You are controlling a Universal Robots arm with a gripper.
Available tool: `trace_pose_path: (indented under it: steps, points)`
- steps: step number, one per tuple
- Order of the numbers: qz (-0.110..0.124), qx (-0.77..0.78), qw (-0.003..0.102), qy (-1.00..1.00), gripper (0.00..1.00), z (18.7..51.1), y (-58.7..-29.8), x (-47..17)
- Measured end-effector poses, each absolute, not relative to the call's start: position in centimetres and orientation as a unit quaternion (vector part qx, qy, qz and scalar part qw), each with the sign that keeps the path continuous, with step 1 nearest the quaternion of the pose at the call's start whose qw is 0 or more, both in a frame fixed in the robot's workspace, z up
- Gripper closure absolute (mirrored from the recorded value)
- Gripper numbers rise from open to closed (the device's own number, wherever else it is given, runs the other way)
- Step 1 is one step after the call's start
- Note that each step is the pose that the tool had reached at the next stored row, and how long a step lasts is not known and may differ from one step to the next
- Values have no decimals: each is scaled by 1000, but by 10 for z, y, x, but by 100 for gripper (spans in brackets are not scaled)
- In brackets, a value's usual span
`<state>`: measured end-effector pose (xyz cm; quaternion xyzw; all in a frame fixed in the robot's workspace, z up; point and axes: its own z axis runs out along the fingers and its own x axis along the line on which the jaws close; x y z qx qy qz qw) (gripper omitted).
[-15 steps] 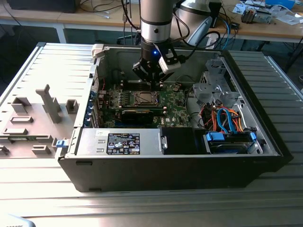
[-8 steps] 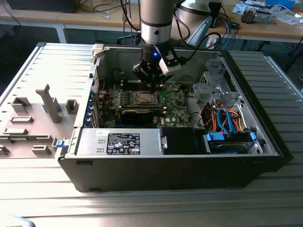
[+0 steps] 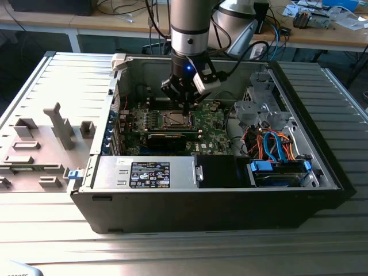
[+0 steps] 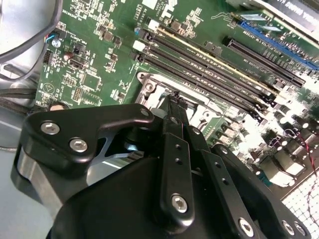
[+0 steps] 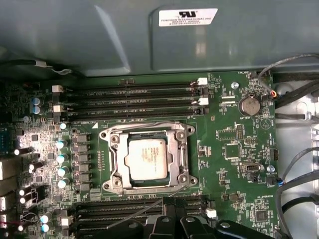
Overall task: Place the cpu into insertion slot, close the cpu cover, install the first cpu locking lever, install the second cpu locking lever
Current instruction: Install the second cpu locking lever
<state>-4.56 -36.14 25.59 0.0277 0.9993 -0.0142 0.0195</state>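
Note:
In the first wrist view the cpu (image 5: 145, 158) lies flat in the insertion slot (image 5: 112, 181). The silver cpu cover (image 5: 182, 158) is down around it, so the chip's top shows through the window. One thin wire locking lever (image 5: 144, 124) runs along the socket's edge by the memory slots. Another lever (image 5: 149, 204) slants away from the socket's opposite corner towards my gripper (image 5: 171, 211). In the second wrist view the gripper (image 4: 174, 95) is shut, its tips right at the socket's edge (image 4: 149, 87). I cannot tell whether they pinch the lever. In the exterior view the gripper (image 3: 187, 106) hangs low over the socket (image 3: 175, 119).
Rows of long memory slots (image 5: 129, 99) flank the socket on two sides. A long black card (image 3: 167, 138), the power supply (image 3: 144, 172) and a drive cage with blue and orange cables (image 3: 276, 152) crowd the case. The grey case wall (image 5: 124, 35) stands close behind. Grey fixtures (image 3: 57, 129) sit outside, on the exterior view's left.

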Motion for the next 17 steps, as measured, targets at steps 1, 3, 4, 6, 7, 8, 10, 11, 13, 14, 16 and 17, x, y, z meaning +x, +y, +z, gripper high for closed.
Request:
trace_pose_path:
  steps: [1,3,4,6,7,8,10,11,13,14,16,17]
  points:
    - [-14,28,20,999,89,256,-363,-46]
    - [-14,28,20,999,89,256,-364,-46]
    - [-14,28,20,999,89,256,-365,-46]
    - [-14,28,20,999,89,256,-367,-46]
    - [-14,28,20,999,89,256,-367,-46]
    - [-14,28,20,999,89,256,-368,-46]
    - [-14,28,20,999,89,256,-369,-46]
    - [-14,28,20,999,89,256,-370,-46]
    - [-14,28,20,999,89,256,-372,-46]
    - [-14,28,20,999,89,256,-372,-46]
    - [-14,28,20,999,89,256,-374,-46]
    - [-14,28,20,999,89,256,-375,-46]
